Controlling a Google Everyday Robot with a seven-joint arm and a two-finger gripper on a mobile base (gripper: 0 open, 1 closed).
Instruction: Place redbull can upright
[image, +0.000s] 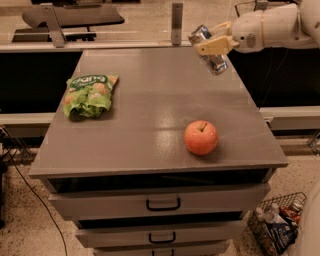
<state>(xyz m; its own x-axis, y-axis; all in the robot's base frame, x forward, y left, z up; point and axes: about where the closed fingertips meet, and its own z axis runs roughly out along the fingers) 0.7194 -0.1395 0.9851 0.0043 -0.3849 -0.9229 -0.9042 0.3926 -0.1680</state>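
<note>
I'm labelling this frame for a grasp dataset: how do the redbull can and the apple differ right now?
The redbull can hangs tilted in the air, clamped by the gripper over the table's far right edge. The apple rests on the table near the front. The can is slim, shiny silver-blue metal, while the apple is round and red-orange. Both are on the table's right side.

Item: your slim, shiny silver-and-blue metal redbull can (216, 63). It is tilted, its upper end leaning toward eleven o'clock, clamped in the cream gripper (209, 41) above the grey tabletop's (150, 100) one o'clock corner.
</note>
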